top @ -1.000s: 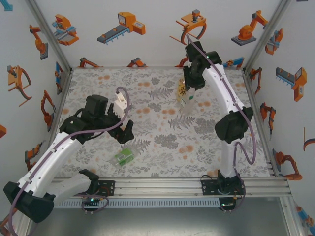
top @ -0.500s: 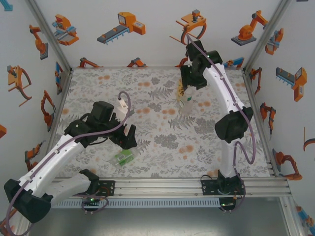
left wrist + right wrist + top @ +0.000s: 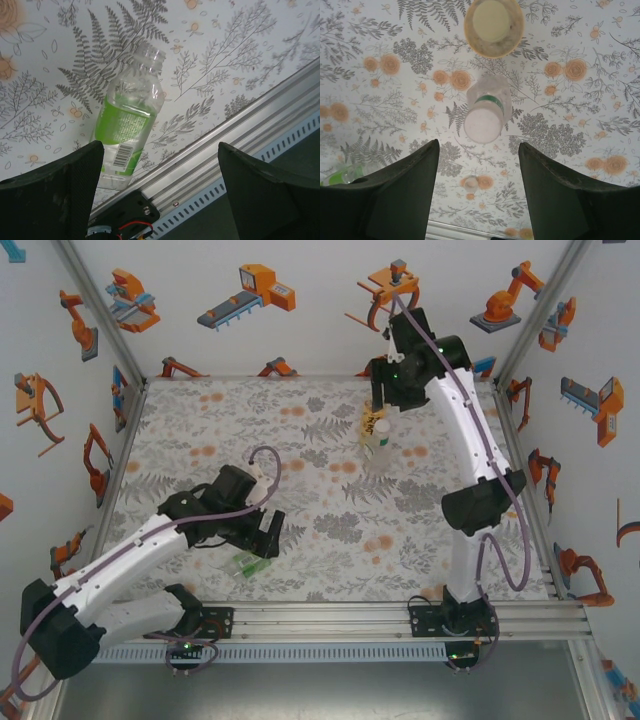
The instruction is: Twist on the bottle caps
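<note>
The green-labelled bottle (image 3: 127,117) lies on its side near the table's front edge, its neck (image 3: 151,54) bare. My left gripper (image 3: 160,150) hangs open above its base end, which is partly hidden by the left finger (image 3: 60,195). In the top view this bottle (image 3: 248,563) lies just in front of the left gripper (image 3: 262,536). The amber bottle (image 3: 493,25) and the white-labelled bottle (image 3: 486,115) stand upright side by side, each with a pale cap on top. My right gripper (image 3: 477,147) is open above them, holding nothing. A loose cap (image 3: 471,183) lies on the mat.
The aluminium front rail (image 3: 225,145) runs right beside the green bottle. The two upright bottles (image 3: 377,432) stand at the back right of the flowered mat (image 3: 320,480), under the right gripper (image 3: 385,400). Walls close in the left, back and right sides.
The left arm has swung toward the front edge and lowered over the green bottle. The right gripper has opened and lifted up and back from the standing bottles.
</note>
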### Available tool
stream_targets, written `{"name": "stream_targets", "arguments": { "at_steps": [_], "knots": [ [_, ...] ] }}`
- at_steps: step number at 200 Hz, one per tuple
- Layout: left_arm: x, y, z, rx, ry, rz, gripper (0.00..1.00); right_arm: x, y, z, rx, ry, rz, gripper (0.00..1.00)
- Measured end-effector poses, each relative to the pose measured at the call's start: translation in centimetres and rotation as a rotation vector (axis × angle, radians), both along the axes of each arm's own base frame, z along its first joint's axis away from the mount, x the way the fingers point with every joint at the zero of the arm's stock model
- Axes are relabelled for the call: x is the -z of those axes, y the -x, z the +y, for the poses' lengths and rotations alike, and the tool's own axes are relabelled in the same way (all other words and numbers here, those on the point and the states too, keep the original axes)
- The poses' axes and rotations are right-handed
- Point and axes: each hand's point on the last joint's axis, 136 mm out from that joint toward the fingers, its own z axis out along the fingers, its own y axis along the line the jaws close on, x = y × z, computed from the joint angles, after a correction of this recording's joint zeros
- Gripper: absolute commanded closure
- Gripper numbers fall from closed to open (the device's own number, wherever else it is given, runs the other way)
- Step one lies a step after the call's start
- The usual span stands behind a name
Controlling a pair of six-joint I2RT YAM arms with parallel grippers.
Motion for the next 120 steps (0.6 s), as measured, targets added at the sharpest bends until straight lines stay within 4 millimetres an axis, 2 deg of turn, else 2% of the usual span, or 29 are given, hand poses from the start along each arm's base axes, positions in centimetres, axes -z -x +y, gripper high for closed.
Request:
{"name": "stream_targets", "arguments": {
  "at_steps": [35,58,87,120],
  "knots": [
    [3.3,-0.1,0.8,-0.053,-0.116,0.049,0.08,-2.0,2.5,-0.5,0.0,-0.043,-0.018,0.4],
    [5.7,0.2,1.5,-0.108,-0.153,0.089,0.12,-2.7,3.9,-0.9,0.004,-0.062,-0.027,0.4],
    [8.2,1.8,2.2,-0.145,-0.185,0.139,0.22,-2.2,5.1,-1.3,0.013,-0.064,-0.014,0.4],
    [8.8,2.4,2.2,-0.182,-0.193,0.145,0.39,-0.4,5.7,-1.4,0.019,-0.063,0.026,0.4]
  ]
}}
